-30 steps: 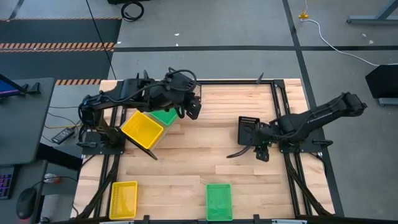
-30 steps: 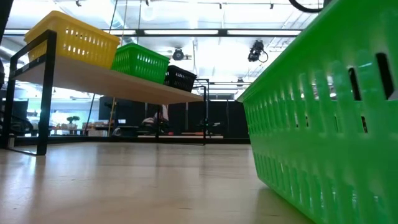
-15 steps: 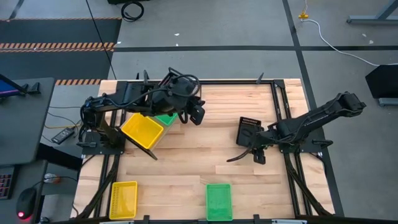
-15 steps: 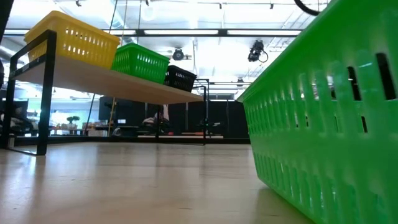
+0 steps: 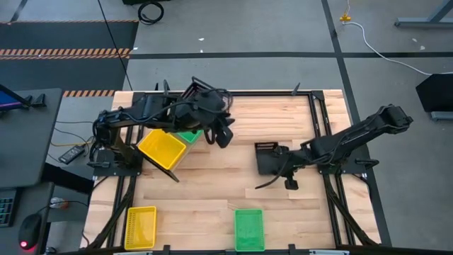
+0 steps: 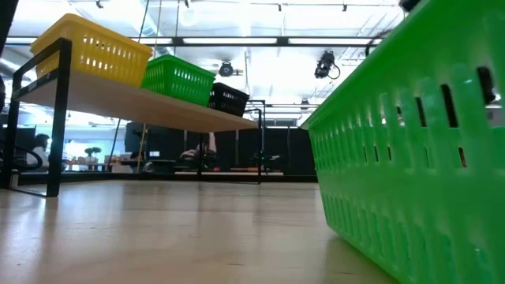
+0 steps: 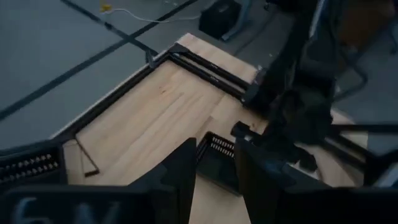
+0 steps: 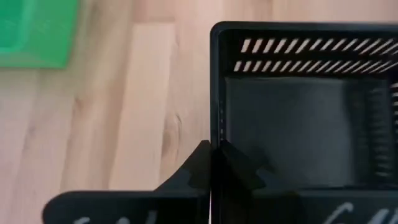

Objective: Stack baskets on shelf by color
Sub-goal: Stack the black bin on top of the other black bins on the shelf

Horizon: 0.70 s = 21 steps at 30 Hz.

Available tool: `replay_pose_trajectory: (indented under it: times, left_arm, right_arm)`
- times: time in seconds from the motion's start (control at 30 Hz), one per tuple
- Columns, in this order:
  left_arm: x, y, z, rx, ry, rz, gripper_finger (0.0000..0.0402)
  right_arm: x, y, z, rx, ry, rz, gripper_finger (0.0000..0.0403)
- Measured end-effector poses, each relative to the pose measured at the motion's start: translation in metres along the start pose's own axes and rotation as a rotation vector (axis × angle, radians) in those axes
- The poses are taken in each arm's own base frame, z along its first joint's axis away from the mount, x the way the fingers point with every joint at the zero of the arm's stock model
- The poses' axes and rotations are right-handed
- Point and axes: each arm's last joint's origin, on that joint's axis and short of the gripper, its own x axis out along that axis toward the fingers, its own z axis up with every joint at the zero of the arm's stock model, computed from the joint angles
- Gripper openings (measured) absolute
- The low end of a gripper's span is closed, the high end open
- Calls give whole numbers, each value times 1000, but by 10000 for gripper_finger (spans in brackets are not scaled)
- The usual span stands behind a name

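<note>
One black basket (image 8: 305, 112) runs past frame edge.

Overhead looks down; low camera hugs green basket (image 6: 410, 150); wrists share black basket (image 8: 305, 106).

Grey floor (image 5: 233, 67) with dark seam lines; hazard-striped tape (image 5: 64, 52) at far left; white cable (image 5: 375, 44) with yellow end; coiled black cable (image 5: 150, 10); side desk (image 5: 32, 134).
</note>
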Motion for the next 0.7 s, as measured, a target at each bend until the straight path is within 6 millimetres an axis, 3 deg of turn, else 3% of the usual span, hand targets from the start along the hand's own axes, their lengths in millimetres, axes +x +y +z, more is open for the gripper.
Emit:
replay_pose_trajectory:
  times: [0.4,0.57,0.7]
  left_arm:
    - [36,-14,-18,349,247,-361,117]
    - [37,-21,-19,352,296,-575,120]
    - [35,-21,-20,485,272,-634,140]
  right_arm:
    - [-60,20,71,-395,-263,47,21]
    - [-78,23,83,-451,-267,40,15]
    - [-86,27,88,-471,-293,68,18]
